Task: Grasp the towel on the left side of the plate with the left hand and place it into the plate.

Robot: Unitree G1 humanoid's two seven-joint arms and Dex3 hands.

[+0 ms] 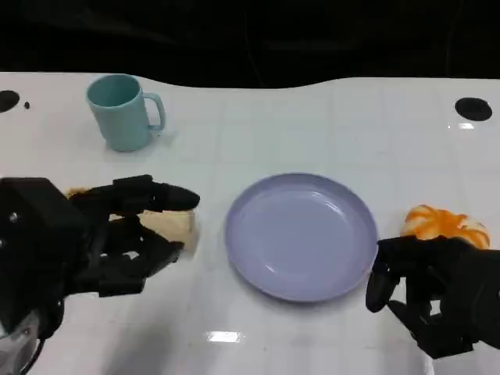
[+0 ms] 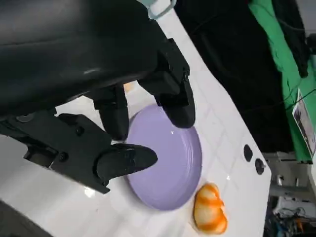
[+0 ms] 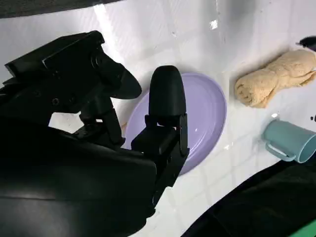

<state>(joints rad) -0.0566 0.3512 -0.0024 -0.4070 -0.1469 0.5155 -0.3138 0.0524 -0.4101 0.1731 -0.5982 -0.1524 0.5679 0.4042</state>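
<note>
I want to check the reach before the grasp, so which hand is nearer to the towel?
Left. The left hand hovers right over the towel, its fingers spread above it. The right hand sits across the plate, beside the orange thing.

A: The towel (image 3: 276, 79) is looking like soft, nubbly tan cloth, and the plate (image 1: 301, 234) is shining smooth and glossy.

B: The table (image 1: 312, 125) is gleaming white too; the cup (image 1: 121, 112) is looking matt, the hands' (image 1: 117, 234) black shells faintly sheeny.

The plate (image 1: 301, 236) sat centrally on the desk (image 1: 312, 117) — towel (image 1: 173, 226) to its left, cup (image 1: 120, 112) behind the towel.
</note>
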